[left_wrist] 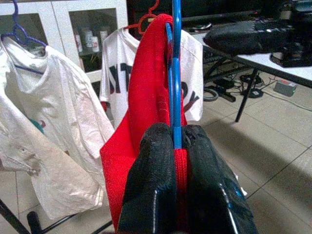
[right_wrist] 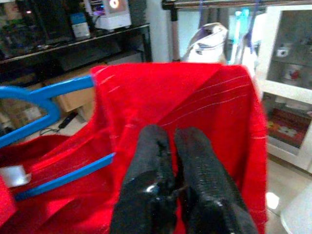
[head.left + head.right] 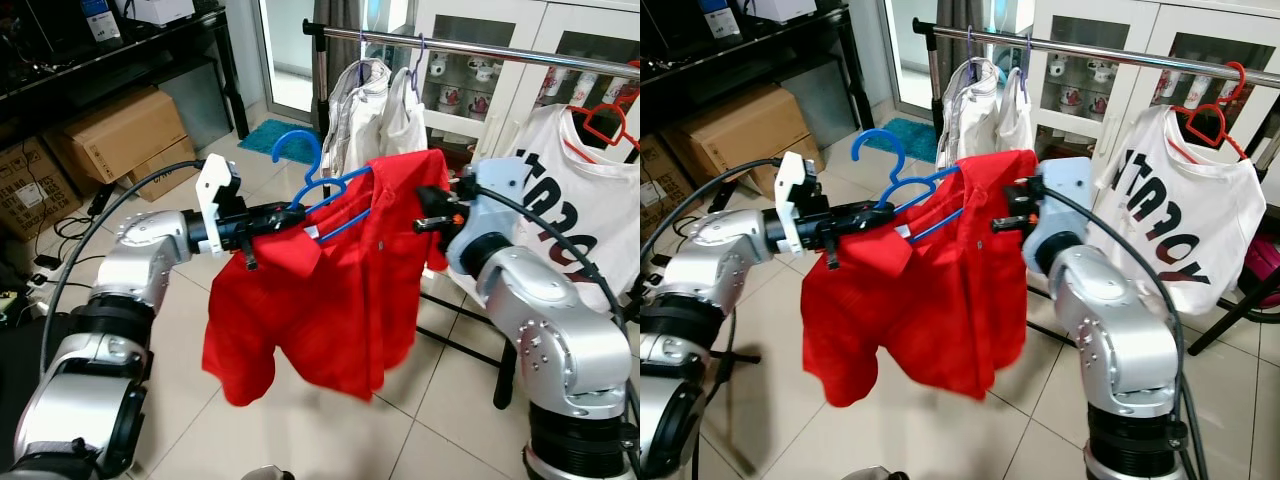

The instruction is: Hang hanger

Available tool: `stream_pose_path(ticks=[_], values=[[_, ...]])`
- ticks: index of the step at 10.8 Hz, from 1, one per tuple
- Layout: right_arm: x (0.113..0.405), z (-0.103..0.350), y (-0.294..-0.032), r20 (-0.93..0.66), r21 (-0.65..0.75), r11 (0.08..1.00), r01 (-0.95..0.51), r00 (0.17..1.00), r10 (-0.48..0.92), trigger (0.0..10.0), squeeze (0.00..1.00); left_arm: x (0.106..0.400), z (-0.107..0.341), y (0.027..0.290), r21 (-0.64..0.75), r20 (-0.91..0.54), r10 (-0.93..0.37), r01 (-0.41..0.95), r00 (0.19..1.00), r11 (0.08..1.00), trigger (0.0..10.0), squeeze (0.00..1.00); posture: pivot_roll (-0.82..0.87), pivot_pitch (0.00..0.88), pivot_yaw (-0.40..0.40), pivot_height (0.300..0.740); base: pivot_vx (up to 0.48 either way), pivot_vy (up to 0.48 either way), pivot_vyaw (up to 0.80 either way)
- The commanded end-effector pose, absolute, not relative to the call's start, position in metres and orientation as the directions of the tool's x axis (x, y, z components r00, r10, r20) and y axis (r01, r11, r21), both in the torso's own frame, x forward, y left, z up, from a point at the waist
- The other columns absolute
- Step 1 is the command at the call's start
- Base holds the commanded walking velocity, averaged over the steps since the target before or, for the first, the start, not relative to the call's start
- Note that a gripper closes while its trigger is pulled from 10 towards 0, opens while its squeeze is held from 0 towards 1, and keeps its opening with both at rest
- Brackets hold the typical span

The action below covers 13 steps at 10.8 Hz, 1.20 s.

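Here we hold a blue hanger (image 3: 318, 190) with a red shirt (image 3: 330, 300) draped on it, up in the air between our two arms, in front of the clothes rail (image 3: 480, 48). Our left gripper (image 1: 176, 146) is clamped on the hanger's blue bar — fingers pressed against it from both sides. Our right gripper (image 2: 171, 141) pinches the shirt's far shoulder, fingers together on the cloth. On the rail hang white shirts (image 3: 375, 110) and a printed white T-shirt (image 3: 580, 190) on a red hanger (image 3: 608, 122).
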State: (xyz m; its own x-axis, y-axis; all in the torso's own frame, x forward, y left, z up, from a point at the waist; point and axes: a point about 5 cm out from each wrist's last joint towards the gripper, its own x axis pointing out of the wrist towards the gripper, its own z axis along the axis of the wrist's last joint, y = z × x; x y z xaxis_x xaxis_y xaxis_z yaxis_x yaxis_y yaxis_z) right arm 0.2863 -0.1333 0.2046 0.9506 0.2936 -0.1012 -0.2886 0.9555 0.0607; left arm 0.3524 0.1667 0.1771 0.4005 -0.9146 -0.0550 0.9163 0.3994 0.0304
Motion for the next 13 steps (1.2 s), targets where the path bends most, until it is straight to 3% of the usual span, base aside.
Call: stream_pose_path(ticks=[1,5,8,9,10,13], values=[[0.285,0.214,-0.126,-0.056,0.057,0.943,-0.329,0.941,0.332,10.0,1.00,0.357,0.193,0.169,0.084,-0.010,-0.909,0.907,0.416,0.414,0.0,0.00,-0.16,0.000,0.114,0.740,0.000,0.000,0.00],[0.285,0.216,-0.117,-0.042,0.072,0.942,-0.329,0.942,0.333,10.0,1.00,0.354,0.192,0.163,0.021,0.025,-0.931,0.931,0.364,0.365,0.0,0.00,-0.16,0.000,0.113,0.740,0.000,0.000,0.00],[0.289,0.220,-0.129,-0.012,0.030,0.984,-0.174,0.985,0.174,10.0,1.00,0.352,0.193,0.168,-0.091,0.071,-0.935,0.936,0.347,0.341,0.0,0.00,-0.16,0.000,0.125,0.740,0.000,0.000,0.00],[0.289,0.220,-0.130,-0.013,0.039,0.987,-0.158,0.987,0.159,10.0,0.67,0.353,0.195,0.168,-0.122,0.099,-0.932,0.934,0.348,0.335,0.0,0.00,-0.16,0.000,0.127,0.740,0.000,0.000,0.00],[0.289,0.220,-0.127,-0.018,0.049,0.984,-0.170,0.985,0.171,10.0,0.00,0.353,0.196,0.167,-0.138,0.113,-0.932,0.934,0.344,0.328,0.0,0.00,-0.16,0.000,0.129,0.740,0.000,0.000,0.00],[0.285,0.222,-0.111,0.000,0.097,0.967,-0.237,0.971,0.238,10.0,0.00,0.352,0.194,0.164,-0.172,0.110,-0.936,0.934,0.334,0.313,0.0,0.00,-0.16,0.000,0.132,0.740,0.000,0.000,0.00]])
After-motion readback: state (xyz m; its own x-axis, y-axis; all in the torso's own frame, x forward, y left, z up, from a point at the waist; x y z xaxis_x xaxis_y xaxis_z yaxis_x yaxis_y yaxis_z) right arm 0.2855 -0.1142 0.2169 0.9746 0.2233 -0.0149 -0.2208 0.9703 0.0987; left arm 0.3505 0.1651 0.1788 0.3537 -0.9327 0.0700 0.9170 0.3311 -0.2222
